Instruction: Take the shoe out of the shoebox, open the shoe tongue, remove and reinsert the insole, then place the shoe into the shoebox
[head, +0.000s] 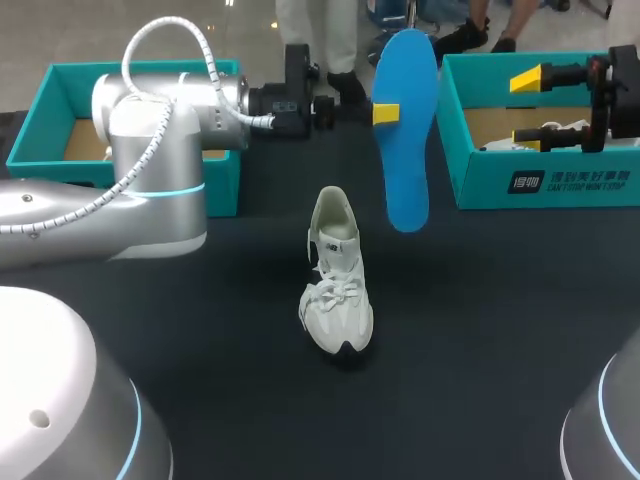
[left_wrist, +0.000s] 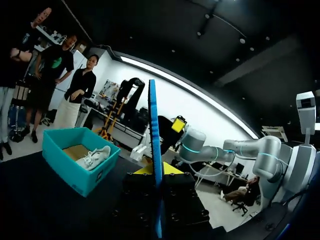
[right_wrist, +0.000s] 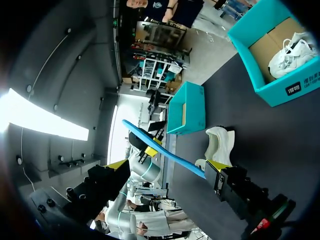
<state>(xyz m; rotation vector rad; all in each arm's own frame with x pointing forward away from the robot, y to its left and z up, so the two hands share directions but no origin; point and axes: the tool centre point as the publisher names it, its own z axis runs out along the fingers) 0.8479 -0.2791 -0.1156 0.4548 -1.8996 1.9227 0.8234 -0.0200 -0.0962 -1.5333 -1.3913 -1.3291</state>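
Insole (head: 408, 170): gripped upright in left claw (head: 392, 113). Shoe (head: 337, 285): below, nearer, slightly left, heel far. Right claw (head: 525, 106): released, far right.

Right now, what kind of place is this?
Probably a robot lab bench set up for shoe handling: the left gripper holds a blue insole, teal left shoebox and right shoebox stand beyond a white shoe on the dark table.
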